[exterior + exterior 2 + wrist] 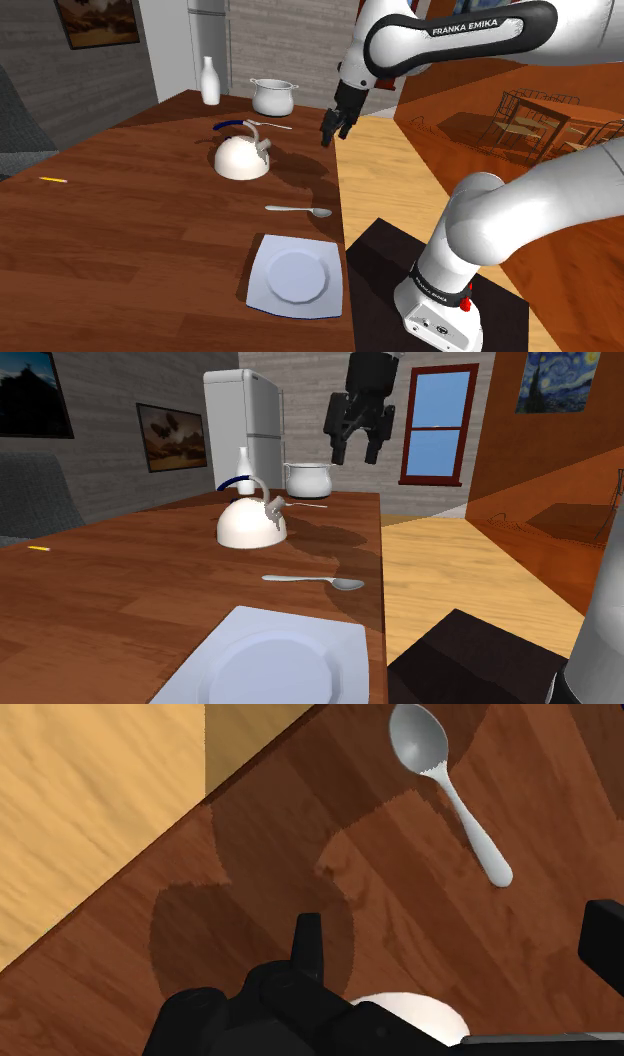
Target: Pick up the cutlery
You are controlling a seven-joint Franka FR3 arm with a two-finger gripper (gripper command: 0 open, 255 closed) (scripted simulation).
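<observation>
A grey spoon (298,210) lies flat on the brown wooden table (130,230), between the white kettle and the white plate, close to the table's edge. It also appears as the spoon (312,581) and the spoon (450,789), bowl away from the fingers. My black gripper (335,122) hangs well above the table, over its edge and beyond the kettle. The gripper (357,447) is open and holds nothing. In the wrist view the gripper (455,944) has its fingers wide apart, and the spoon lies ahead of them on the wood.
A white kettle (242,157) with a blue handle stands mid-table. A white square plate (296,275) sits near the front edge. A pot (272,96), a bottle (210,80) and a thin utensil (272,126) are at the far end. A yellow pencil (53,180) lies at the left.
</observation>
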